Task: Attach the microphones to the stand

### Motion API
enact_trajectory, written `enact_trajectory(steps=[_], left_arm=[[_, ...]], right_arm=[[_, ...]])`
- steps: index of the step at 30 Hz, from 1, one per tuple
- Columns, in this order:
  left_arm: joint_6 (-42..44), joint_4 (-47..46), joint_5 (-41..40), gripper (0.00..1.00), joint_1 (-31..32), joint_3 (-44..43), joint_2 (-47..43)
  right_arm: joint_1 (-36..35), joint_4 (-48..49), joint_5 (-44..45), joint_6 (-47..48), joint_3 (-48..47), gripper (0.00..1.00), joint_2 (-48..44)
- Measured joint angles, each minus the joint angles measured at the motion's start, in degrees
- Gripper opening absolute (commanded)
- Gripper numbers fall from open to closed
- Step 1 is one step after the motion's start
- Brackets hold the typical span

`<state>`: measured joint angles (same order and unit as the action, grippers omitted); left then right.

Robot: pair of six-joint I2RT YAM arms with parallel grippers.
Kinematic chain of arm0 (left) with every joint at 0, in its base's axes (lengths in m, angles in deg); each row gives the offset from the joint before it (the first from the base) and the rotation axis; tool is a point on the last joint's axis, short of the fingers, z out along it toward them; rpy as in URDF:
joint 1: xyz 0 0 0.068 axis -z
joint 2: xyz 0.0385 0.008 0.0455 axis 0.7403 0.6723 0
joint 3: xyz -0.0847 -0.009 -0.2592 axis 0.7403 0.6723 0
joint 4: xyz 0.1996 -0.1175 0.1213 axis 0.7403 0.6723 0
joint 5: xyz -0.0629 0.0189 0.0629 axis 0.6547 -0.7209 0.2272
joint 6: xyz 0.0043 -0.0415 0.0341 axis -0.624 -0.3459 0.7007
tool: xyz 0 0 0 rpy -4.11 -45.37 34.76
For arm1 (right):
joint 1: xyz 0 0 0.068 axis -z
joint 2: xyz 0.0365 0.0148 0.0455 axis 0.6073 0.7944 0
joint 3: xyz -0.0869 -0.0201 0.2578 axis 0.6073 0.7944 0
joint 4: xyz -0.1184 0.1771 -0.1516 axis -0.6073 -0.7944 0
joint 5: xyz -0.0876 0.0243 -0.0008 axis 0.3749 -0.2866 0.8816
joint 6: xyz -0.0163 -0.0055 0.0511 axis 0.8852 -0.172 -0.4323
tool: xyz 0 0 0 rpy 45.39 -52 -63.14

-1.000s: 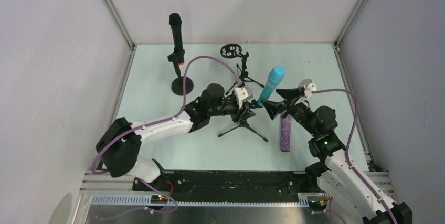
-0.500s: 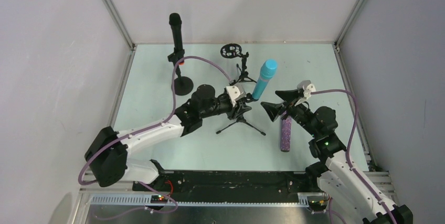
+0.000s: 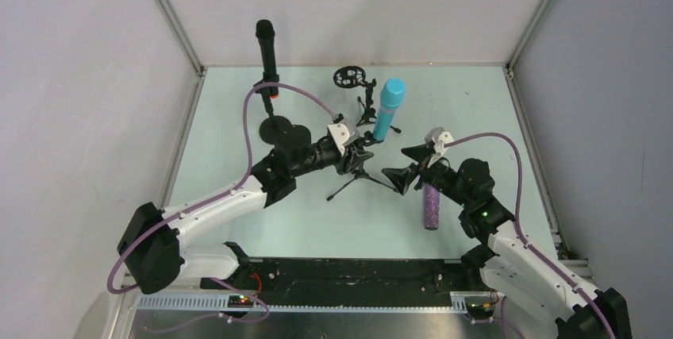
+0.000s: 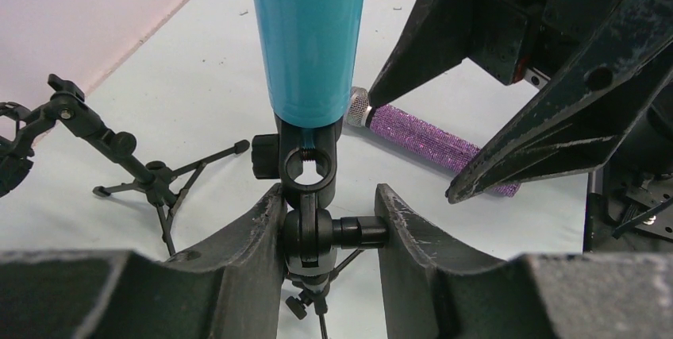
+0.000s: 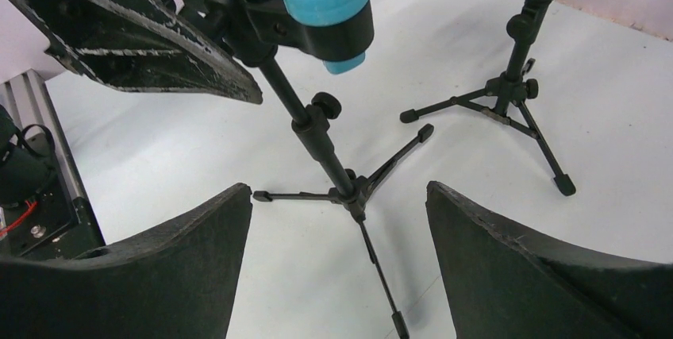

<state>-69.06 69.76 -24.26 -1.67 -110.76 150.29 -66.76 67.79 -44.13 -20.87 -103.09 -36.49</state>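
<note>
The cyan-blue microphone [image 3: 388, 107] stands nearly upright in the clip of a small tripod stand [image 3: 359, 181]. My left gripper [image 3: 355, 155] is shut on that stand's swivel joint [image 4: 316, 228], just under the clip, with the cyan microphone [image 4: 309, 37] rising above it. The glittery purple microphone [image 3: 432, 204] lies flat on the table, also seen past the stand as the purple microphone [image 4: 428, 144]. A black microphone [image 3: 266, 44] sits upright in a round-base stand [image 3: 276, 127]. My right gripper [image 3: 397, 163] hangs open, empty, facing the tripod stand [image 5: 333, 156] from the right.
A second tripod stand [image 3: 367, 107] with an empty ring clip [image 3: 347, 77] stands at the back centre, close behind the cyan microphone. White walls close in the table [image 3: 230, 125] on three sides. Purple cables arch over both arms.
My left gripper has carried the stand with the cyan microphone back and to the left, and the microphone now stands more upright. My right gripper has followed leftward, staying open.
</note>
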Motion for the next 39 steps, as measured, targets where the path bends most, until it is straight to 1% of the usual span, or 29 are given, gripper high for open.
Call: enact_trajectory(steps=[13, 27, 39], left_arm=[[-0.4, 0.2, -0.5, 0.00, -1.1, 0.1, -1.7], [-0.4, 0.3, -3.4, 0.00, -7.6, 0.9, -6.8], [0.1, 2.6, -5.7, 0.00, -11.8, 1.1, -10.2]], right_arm=[[-1.7, 0.1, 0.8, 2.3, 0.0, 0.85, 1.7], [-1.7, 0.0, 2.3, 2.3, 0.0, 0.86, 1.8], [-1.7, -0.5, 2.7, 2.2, 0.0, 0.86, 1.8]])
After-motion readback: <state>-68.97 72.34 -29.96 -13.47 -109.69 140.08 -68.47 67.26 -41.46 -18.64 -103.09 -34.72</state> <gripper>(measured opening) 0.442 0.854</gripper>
